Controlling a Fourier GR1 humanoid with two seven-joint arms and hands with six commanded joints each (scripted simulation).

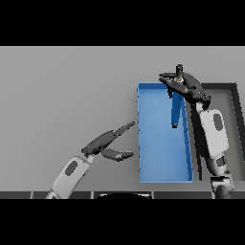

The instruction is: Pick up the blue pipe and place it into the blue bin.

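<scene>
The right hand (184,85) grips the blue pipe (176,109), dangling it upright above the blue bin (162,162); releasing it seems next. The left hand (109,143) idles, fingers relaxed.

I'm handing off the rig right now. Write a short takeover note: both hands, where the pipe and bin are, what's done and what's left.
Right robot hand: over the far end of the shallow blue rectangular bin, fingers curled on the long blue pipe, which hangs down above the bin's interior.
Left robot hand: idle and open, above the grey table left of the bin.
Done: pipe picked up and carried over the bin.
Left: lower, release the pipe inside, withdraw.
Dark tray sits right of the bin.
</scene>
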